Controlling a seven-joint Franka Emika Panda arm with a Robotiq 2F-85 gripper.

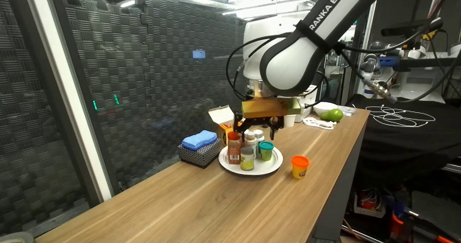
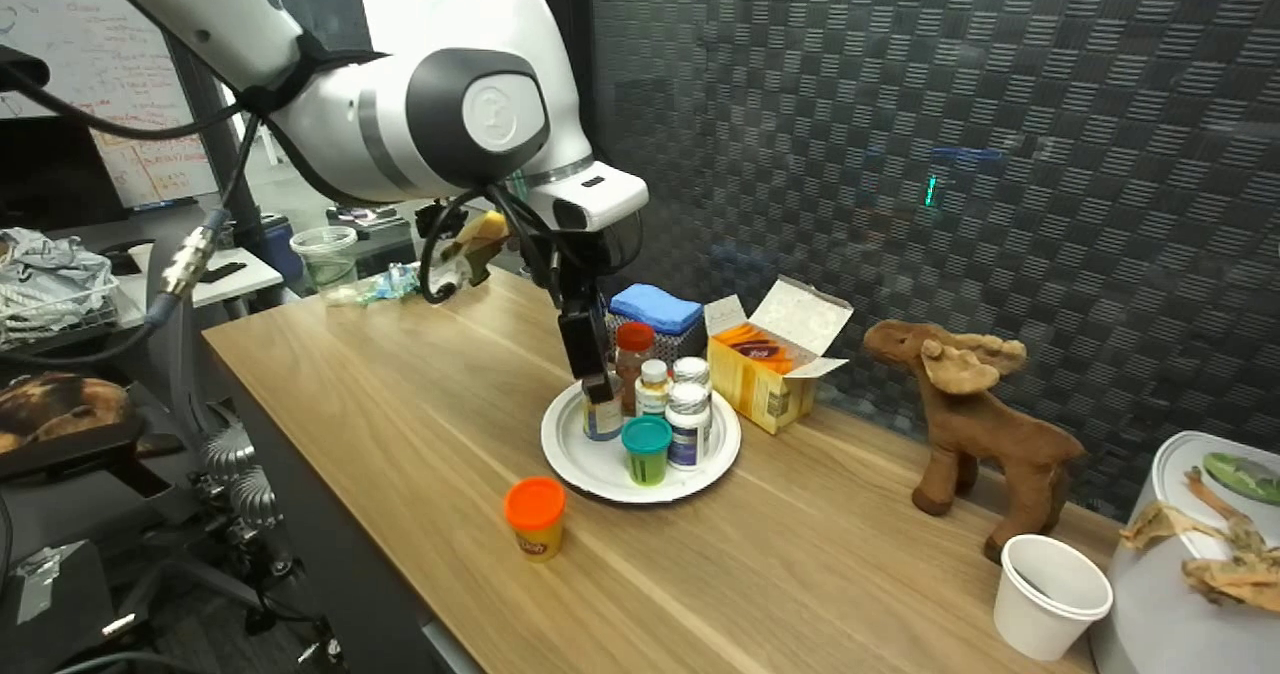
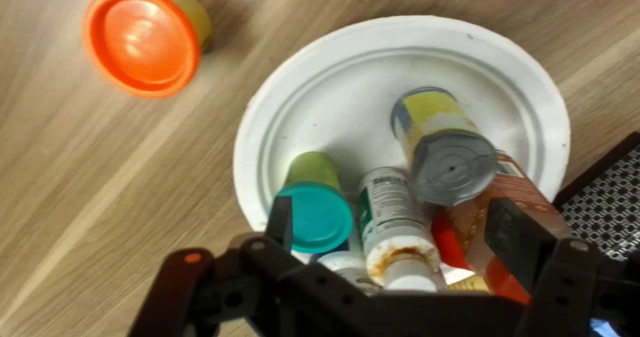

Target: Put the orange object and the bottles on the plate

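Raising the gripper [image 1: 257, 136] vertically should be your next move: its fingers [image 3: 517, 239] stand wide, apparently holding nothing, close by the bottles [image 3: 392, 209] on the plate [image 3: 400, 34], clearance unreadable. Once well above them, traverse to the orange-lidded tub [image 2: 536, 521], upright on the table [image 1: 201, 207] beside the plate; centre over it, descend vertically and close squarely on its sides.

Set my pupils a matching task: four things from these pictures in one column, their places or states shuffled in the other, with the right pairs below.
1. orange-lidded tub
2. red-capped bottle
3. cloth
4. pincer

A. on the plate
B. open, above the plate
C. on the table, beside the plate
D. on a patterned box

1-C, 2-A, 3-D, 4-B
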